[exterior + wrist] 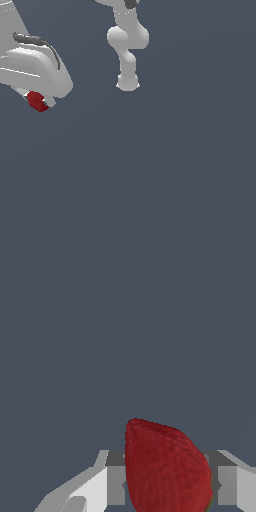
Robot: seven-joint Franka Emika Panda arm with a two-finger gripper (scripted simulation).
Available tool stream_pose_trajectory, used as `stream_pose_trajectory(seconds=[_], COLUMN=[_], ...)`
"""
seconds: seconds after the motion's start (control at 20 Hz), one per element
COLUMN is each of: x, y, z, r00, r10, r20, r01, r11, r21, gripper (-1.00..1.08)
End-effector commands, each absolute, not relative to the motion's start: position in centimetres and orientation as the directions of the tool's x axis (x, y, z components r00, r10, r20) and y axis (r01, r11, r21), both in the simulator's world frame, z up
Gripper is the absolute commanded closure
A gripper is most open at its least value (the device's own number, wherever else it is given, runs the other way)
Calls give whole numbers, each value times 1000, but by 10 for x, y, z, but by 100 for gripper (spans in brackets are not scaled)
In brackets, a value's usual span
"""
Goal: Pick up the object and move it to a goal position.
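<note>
The object is a small dark red, strawberry-like lump (36, 101). It sits at the tip of my white gripper (36, 102) at the exterior view's upper left, close to the camera. In the wrist view the strawberry (167, 468) fills the space between the two grey fingers (116, 483), which press on it from both sides. The gripper is shut on it. The fingers are mostly hidden behind the hand in the exterior view.
The arm's white links and base (127, 82) stand at the top middle of the exterior view. A plain dark grey floor (150, 175) fills everything else. No goal marker shows in either view.
</note>
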State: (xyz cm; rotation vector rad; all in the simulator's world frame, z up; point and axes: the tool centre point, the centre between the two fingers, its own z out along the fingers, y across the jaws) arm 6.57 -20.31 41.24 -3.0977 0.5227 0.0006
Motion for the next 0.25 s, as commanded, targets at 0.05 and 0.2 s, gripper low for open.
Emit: stream_pose_trajectory(seconds=[0.05,0.2], x=[67,67], y=[-205,-205], z=[415,416], r00=[945,945], r10=[-328,-328], r20=[0,0], r01=[-328,-328], r11=[-945,-945], r21=[0,0], gripper=[108,108])
